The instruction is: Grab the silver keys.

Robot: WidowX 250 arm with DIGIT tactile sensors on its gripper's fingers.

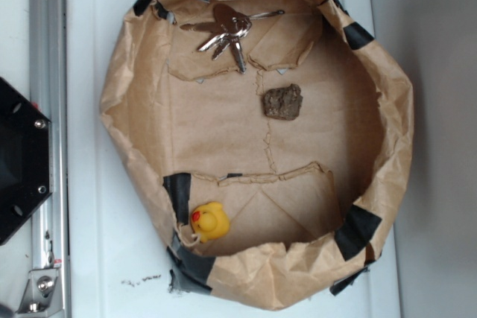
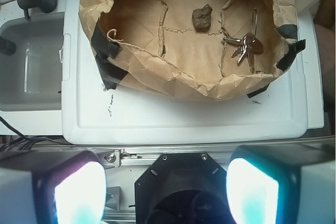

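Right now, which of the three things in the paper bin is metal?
The keys, a shiny silver bunch on a ring by the bin's taped rim. The rock is a rough brown lump mid-floor; the duck is yellow rubber at the opposite wall.

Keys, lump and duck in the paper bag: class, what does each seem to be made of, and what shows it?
Keys: polished silver metal, going by bright glints. Lump: brown, rough and matte, perhaps rock or bark; unclear. Duck: smooth yellow, probably rubber or plastic, with a soft sheen.

black octagonal base (image 1: pixel 19 161), silver screws, glowing cyan-white fingers (image 2: pixel 79 192)
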